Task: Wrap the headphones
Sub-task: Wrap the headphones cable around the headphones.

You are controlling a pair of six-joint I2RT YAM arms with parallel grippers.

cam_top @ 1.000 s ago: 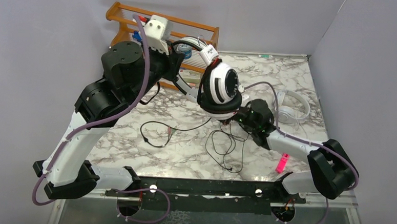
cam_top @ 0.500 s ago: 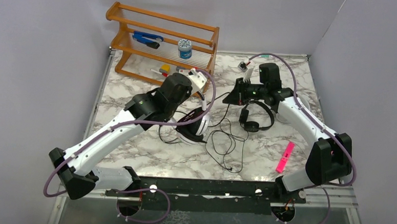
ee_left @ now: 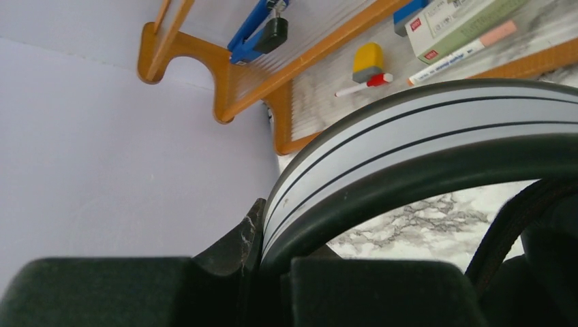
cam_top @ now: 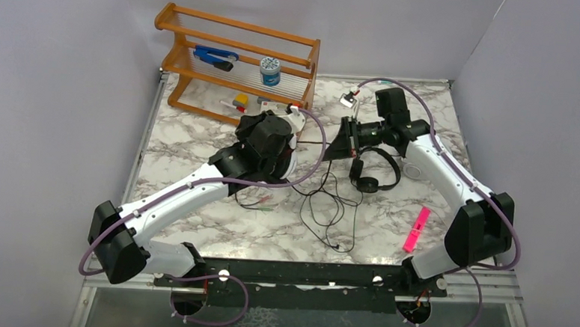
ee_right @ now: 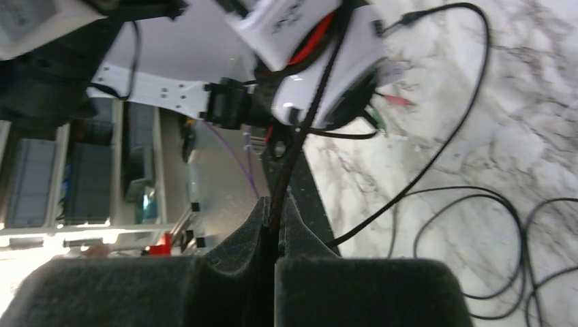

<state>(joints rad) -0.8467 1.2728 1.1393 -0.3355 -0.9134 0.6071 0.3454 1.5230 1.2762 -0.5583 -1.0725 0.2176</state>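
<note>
Left gripper (ee_left: 276, 272) clamps headband (ee_left: 422, 122) near rack (ee_left: 225, 95) — seems stiff, so grip there | right gripper (ee_right: 272, 252) pinches cord (ee_right: 307, 116) — looks limp, so you hold it taut

Left gripper (ee_left: 269, 272) has lowered the white headphones (ee_left: 422, 122) from higher above the worktop, by the rack (cam_top: 237, 33).

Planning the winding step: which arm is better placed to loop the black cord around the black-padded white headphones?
Right, probably. The right tool is shut on the black cord running to the black-padded white headphones, whose headband the left tool clamps.
</note>
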